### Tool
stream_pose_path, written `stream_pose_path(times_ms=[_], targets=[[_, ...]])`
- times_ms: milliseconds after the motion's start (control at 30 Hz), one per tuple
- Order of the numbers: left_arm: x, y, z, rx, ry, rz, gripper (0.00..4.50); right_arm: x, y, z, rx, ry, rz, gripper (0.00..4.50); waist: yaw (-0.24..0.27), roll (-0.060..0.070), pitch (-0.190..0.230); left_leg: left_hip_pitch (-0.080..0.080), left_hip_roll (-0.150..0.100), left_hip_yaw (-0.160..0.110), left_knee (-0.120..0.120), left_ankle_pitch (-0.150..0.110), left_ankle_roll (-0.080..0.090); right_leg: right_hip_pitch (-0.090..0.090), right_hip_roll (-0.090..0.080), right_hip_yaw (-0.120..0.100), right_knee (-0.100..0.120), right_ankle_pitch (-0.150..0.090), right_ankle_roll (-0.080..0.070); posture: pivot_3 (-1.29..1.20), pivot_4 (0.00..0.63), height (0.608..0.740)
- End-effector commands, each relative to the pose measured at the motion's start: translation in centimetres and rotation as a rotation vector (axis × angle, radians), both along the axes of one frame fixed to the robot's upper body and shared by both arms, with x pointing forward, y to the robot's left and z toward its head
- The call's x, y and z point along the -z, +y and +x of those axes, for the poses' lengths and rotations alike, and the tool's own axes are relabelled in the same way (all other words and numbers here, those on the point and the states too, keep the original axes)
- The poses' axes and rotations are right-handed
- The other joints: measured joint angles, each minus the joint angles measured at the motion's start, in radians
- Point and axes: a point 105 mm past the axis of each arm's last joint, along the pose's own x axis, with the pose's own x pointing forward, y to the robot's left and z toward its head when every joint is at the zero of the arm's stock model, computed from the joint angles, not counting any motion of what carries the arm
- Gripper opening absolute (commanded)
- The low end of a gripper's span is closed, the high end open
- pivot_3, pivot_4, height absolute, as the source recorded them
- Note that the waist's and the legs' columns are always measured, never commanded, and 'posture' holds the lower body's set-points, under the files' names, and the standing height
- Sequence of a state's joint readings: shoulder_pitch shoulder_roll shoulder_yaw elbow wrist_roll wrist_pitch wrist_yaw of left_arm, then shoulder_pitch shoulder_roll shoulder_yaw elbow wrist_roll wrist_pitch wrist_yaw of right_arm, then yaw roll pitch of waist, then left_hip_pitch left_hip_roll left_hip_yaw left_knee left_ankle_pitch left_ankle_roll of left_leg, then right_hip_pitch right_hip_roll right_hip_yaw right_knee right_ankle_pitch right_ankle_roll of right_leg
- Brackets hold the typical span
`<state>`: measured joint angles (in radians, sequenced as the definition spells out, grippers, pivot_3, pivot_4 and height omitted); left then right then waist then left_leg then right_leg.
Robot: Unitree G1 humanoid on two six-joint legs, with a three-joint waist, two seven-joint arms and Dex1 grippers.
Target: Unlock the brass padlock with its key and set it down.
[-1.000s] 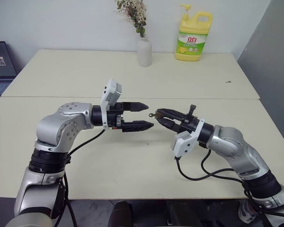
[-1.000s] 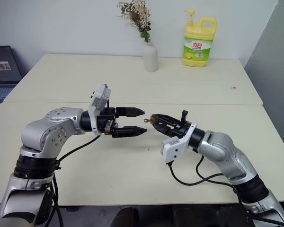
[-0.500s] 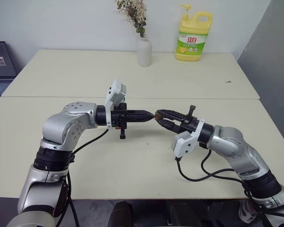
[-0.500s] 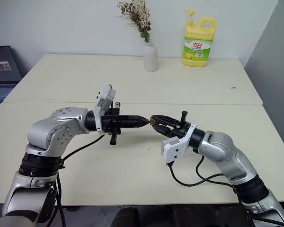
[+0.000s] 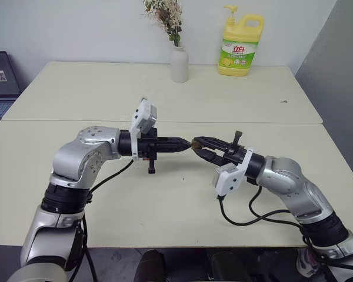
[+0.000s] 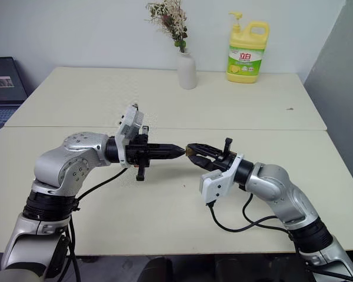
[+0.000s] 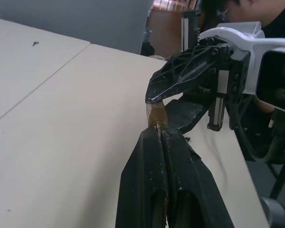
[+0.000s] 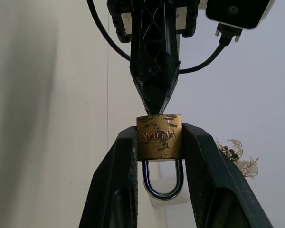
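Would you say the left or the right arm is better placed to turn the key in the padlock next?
Left, probably. The left gripper is shut with its tips against the keyway end of the brass padlock, presumably pinching the key, while the right gripper clamps the body, so it should just hold steady.

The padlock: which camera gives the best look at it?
The right wrist view: the padlock sits close up between the right pincer's fingers, lettering and shackle plain. The left wrist view shows a brass sliver at the left pincer's tip. In the head views it is a speck.
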<state>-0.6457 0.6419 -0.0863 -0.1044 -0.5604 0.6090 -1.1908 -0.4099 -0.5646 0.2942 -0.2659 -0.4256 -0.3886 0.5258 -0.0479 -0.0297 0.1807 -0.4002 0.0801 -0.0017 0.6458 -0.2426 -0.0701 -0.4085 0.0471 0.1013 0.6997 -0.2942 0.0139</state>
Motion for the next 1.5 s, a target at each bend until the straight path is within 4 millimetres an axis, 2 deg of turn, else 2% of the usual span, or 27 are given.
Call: stream_pose_path(times_ms=[33,300,467,667,767,800,867,1000,1167,1367,1500], targets=[[-0.5,-0.6,-1.1,0.073,-0.173,0.066,0.00,-1.6,-0.3,-0.1,0.003,-0.019,0.064,0.93,0.001,0.000,0.000,0.000,0.000,0.000,0.000,0.000,0.000,0.000,0.000,0.000,0.000,0.000,0.000,0.00,0.150,0.740],[-0.3,-0.9,-1.5,0.114,-0.428,0.148,0.00,-2.0,-0.2,0.0,0.005,0.015,0.108,0.93,0.003,0.000,0.000,0.000,0.000,0.000,0.000,0.000,0.000,0.000,0.000,0.000,0.000,0.000,0.000,0.00,0.150,0.740],[-0.3,-1.0,-1.3,0.117,-0.505,0.162,0.00,-2.0,-0.2,0.1,0.005,0.022,0.116,0.93,0.004,0.000,0.000,0.000,0.000,0.000,0.000,0.000,0.000,0.000,0.000,0.000,0.000,0.000,0.000,0.00,0.150,0.740],[-0.2,-1.0,-0.9,0.081,-0.491,0.142,0.00,-2.1,0.1,0.2,-0.001,0.026,0.123,0.93,0.005,0.000,0.000,0.000,0.000,0.000,0.000,0.000,0.000,0.000,0.000,0.000,0.000,0.000,0.000,0.00,0.150,0.740],[0.1,-0.9,-0.8,0.058,-0.391,0.119,0.00,-2.1,0.2,0.2,-0.004,0.024,0.123,0.93,0.005,0.000,0.000,0.000,0.000,0.000,0.000,0.000,0.000,0.000,0.000,0.000,0.000,0.000,0.000,0.00,0.150,0.740],[0.2,-0.8,-0.6,0.038,-0.358,0.112,0.30,-2.1,0.2,0.2,-0.006,0.022,0.122,0.93,0.005,0.000,0.000,0.000,0.000,0.000,0.000,0.000,0.000,0.000,0.000,0.000,0.000,0.000,0.000,0.00,0.150,0.740],[0.1,-0.7,-0.3,0.017,-0.298,0.091,0.56,-2.1,0.2,0.2,-0.008,0.020,0.121,0.93,0.004,0.000,0.000,0.000,0.000,0.000,0.000,0.000,0.000,0.000,0.000,0.000,0.000,0.000,0.000,0.00,0.150,0.740],[-0.1,-0.3,0.1,-0.010,-0.226,0.072,1.82,-2.2,0.3,0.2,-0.010,0.018,0.120,0.93,0.004,0.000,0.000,0.000,0.000,0.000,0.000,0.000,0.000,0.000,0.000,0.000,0.000,0.000,0.000,0.00,0.150,0.740],[-1.0,0.4,-0.3,-0.032,-0.033,-0.002,3.27,-2.0,0.3,0.2,-0.010,0.019,0.110,0.93,0.004,0.000,0.000,0.000,0.000,0.000,0.000,0.000,0.000,0.000,0.000,0.000,0.000,0.000,0.000,0.00,0.150,0.740],[-1.5,0.1,-0.6,-0.040,0.024,-0.041,3.29,-2.0,0.3,0.2,-0.012,0.018,0.109,0.93,0.005,0.000,0.000,0.000,0.000,0.000,0.000,0.000,0.000,0.000,0.000,0.000,0.000,0.000,0.000,0.00,0.150,0.740],[-1.5,-0.1,0.0,-0.092,0.047,-0.052,3.29,-2.0,0.6,-0.1,-0.034,0.004,0.094,0.93,0.005,0.000,0.000,0.000,0.000,-0.001,0.000,0.000,0.000,0.000,0.000,-0.001,0.000,0.000,0.000,0.00,0.150,0.740]])
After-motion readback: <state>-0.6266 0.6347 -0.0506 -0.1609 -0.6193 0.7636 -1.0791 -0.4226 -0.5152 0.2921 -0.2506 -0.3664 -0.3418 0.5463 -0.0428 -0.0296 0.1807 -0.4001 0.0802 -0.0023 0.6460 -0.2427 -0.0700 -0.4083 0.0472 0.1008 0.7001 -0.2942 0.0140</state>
